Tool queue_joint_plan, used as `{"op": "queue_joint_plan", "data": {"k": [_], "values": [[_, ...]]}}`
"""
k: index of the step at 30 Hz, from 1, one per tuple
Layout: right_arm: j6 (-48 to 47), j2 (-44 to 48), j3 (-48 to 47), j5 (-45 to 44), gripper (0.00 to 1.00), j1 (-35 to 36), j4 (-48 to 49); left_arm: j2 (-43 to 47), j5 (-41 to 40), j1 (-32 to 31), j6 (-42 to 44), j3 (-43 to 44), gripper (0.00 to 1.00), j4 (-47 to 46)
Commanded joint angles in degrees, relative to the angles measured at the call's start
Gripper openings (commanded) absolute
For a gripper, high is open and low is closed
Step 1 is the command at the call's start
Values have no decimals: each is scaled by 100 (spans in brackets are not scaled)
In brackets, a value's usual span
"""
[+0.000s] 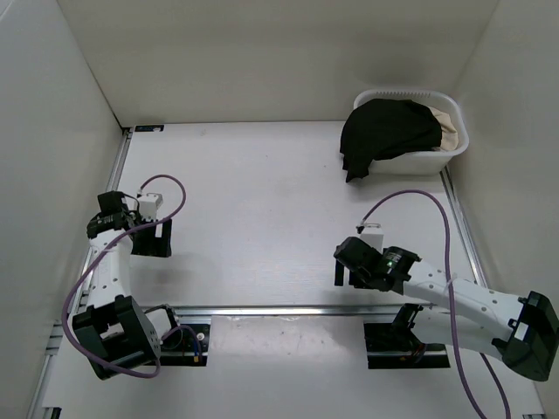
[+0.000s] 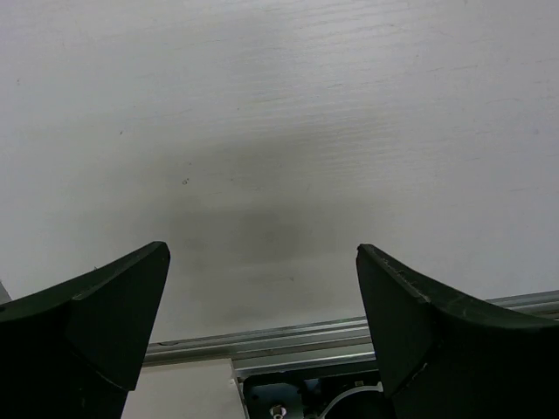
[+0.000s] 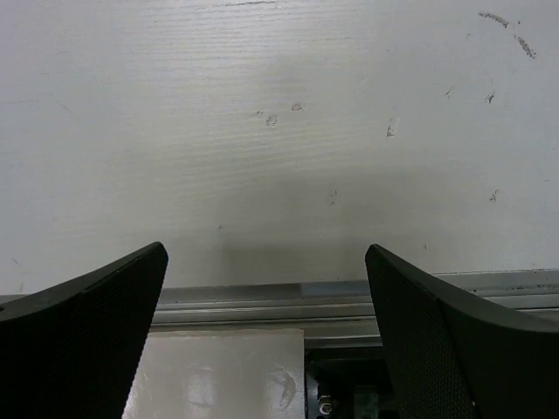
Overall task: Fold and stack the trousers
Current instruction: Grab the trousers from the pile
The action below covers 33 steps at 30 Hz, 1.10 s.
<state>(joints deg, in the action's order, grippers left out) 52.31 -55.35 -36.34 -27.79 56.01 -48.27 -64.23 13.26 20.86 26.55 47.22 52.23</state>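
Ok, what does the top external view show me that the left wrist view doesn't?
Only the top external: the black trousers heaped over the white basket at the table's far right, a beige garment beside them inside it, and the right gripper, open. Only the left wrist: a close look into the gap of its own open jaws, with nothing in it. Both: the left gripper, the white table and the metal rail.
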Motion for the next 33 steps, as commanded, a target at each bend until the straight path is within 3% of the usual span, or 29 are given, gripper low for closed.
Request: {"op": "queue_joint_plan", "data": {"k": [1,5,6,9,11,12,13,16,17,18,21,22,26,28,31,33], "values": [[-20,-89,-303,-261,99,42,-7,182,107,-21,44,-64,100,-72],[-607,-353,-873,-928,99,42,-86,122,-50,-21,-17,216,100,-72],[-861,-414,-1449,-1182,99,42,-86,121,-182,-21,-18,383,100,-212],[-2537,-948,-2723,-1914,99,-386,772,-203,-578,-21,122,1383,100,-318],[-3827,-1371,-3534,-1451,99,-992,1239,-449,-640,-21,324,2294,100,-318],[-3973,-1930,-4025,-1170,99,-1813,1328,-738,-640,-21,403,2587,100,-318],[-4027,-2249,-5057,-375,99,-2265,1329,-906,-640,-21,543,2860,100,-249],[-4027,-3742,-6784,930,99,-3822,856,-1609,-754,-74,597,3845,100,-108],[-3897,-4181,-8130,1160,99,-4078,637,-1793,-754,-74,432,4091,100,40],[-3843,-5090,-8848,1232,99,-4454,374,-1995,-754,-74,343,4624,100,138],[-3747,-6274,-10538,1478,99,-5044,-252,-2629,-336,-74,54,5269,100,436],[-3650,-6669,-10787,1548,99,-5186,-35,-2795,-124,-74,53,5480,100,585],[-3088,-6725,-9613,2013,95,-5793,1257,-2972,853,-179,184,5483,100,640],[-2911,-7146,-9725,2451,92,-6031,1347,-3069,1126,-232,184,5430,100,640],[-2911,-7858,-10611,2849,85,-6093,970,-3315,1179,-284,132,5298,100,640],[-2911,-7842,-10388,2797,78,-6093,881,-3447,1179,-284,53,5297,100,701]]}}
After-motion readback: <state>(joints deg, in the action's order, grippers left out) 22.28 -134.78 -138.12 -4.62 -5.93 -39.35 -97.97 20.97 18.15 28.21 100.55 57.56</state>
